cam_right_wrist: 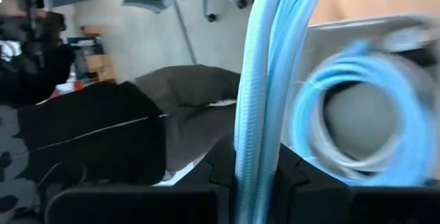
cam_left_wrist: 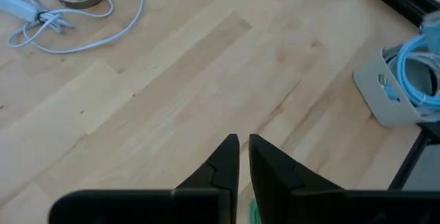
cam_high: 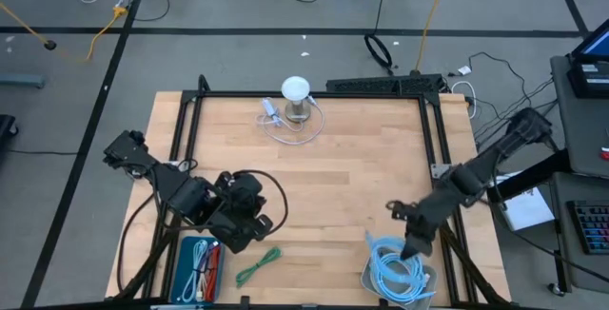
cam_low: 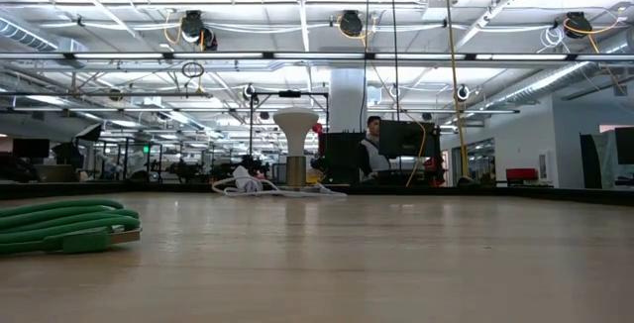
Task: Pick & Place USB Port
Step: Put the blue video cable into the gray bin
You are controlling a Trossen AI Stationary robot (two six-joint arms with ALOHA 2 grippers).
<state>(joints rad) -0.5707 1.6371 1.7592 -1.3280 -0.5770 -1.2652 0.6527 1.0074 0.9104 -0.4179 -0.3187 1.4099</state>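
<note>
High view: right gripper (cam_high: 411,246) pinches a blue cable (cam_high: 395,270) rising lengthwise from its grey bin (cam_high: 365,279) at the near right edge, while left gripper (cam_high: 255,237), fingers nearly together and empty, hovers beside the green cable (cam_high: 258,266).

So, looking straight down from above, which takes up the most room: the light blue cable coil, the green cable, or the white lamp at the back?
From largest to smallest, as they appear in the high view:
1. light blue cable coil
2. green cable
3. white lamp, counting only its round top; with its white cord it looks larger than the green cable.
</note>
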